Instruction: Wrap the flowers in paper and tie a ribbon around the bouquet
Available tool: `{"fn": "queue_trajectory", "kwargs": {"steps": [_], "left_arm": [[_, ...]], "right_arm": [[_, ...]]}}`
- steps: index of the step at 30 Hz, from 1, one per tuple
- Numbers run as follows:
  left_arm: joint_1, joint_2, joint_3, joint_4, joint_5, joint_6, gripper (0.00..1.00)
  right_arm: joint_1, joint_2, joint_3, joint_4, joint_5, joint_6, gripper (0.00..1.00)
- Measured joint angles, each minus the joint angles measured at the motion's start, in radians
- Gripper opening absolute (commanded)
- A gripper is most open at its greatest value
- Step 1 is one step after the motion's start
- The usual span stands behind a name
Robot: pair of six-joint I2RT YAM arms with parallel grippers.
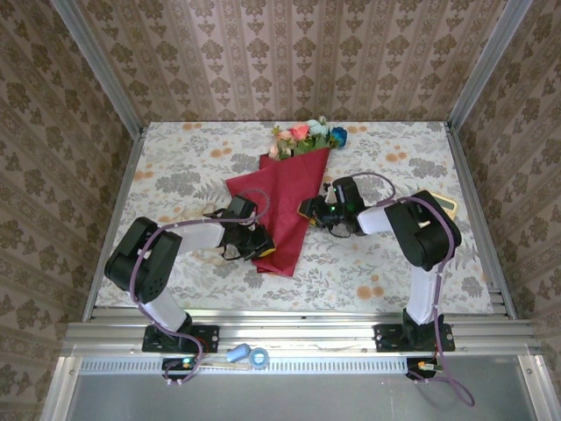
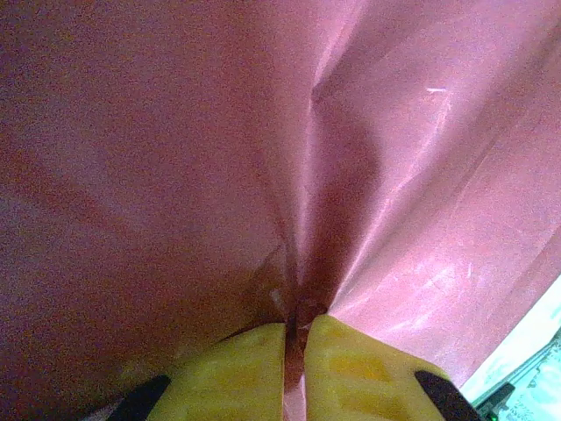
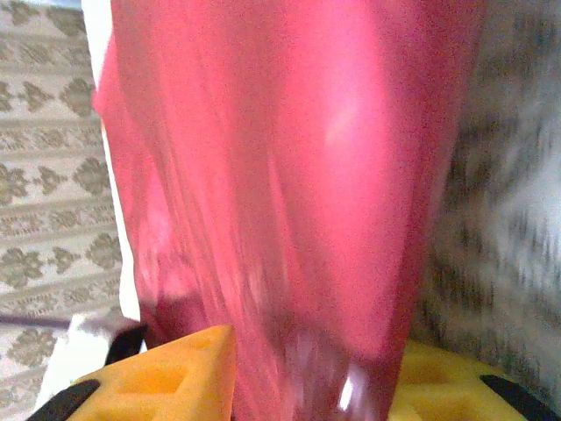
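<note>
- The bouquet (image 1: 294,189) lies on the desk (image 1: 394,263) near its middle, a slim crimson cone running from the far side down towards the arms.
- The flowers (image 1: 307,136) - pink, coral, blue and teal heads with green leaves - stick out of the wide end, which points to the back wall.
- The narrow tip of the cone lies nearest the arm bases, a little left of centre.
- The left gripper (image 1: 259,244) sits at the lower left edge of the cone, close to the tip.
- In the left wrist view its yellow fingers (image 2: 237,377) are pressed nearly together, pinching a thin fold of the paper (image 2: 175,158); creases fan up from the pinch.
- The right gripper (image 1: 308,210) meets the cone's right edge about halfway along its length.
- In the right wrist view its fingers (image 3: 166,377) stand apart on either side of the red paper, which fills the gap between them - the picture is blurred, and I cannot tell whether they squeeze the cone or merely flank it.
- A flat, yellow-edged object (image 1: 447,207) lies on the desk behind the right arm, well apart from the bouquet.
</note>
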Motion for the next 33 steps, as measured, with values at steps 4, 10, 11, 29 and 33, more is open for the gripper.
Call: {"fn": "queue_trajectory", "kwargs": {"steps": [4,10,11,29,33], "left_arm": [[0.001,0.000,0.005,-0.006,-0.002,0.006,0.12],[0.005,0.001,0.013,-0.026,-0.002,0.015,0.12],[0.005,0.001,0.013,-0.030,-0.002,0.018,0.12],[0.005,0.009,0.035,-0.060,-0.010,0.029,0.11],[0.005,0.010,0.037,-0.063,-0.012,0.029,0.11]], "right_arm": [[-0.035,0.060,0.054,0.017,-0.004,0.018,0.00],[-0.047,0.092,0.130,0.010,-0.004,0.027,0.26],[-0.055,0.099,0.154,0.010,0.002,0.030,0.13],[-0.132,0.296,0.442,-0.067,0.008,0.058,0.11],[-0.139,0.325,0.510,-0.085,0.004,0.074,0.40]]}}
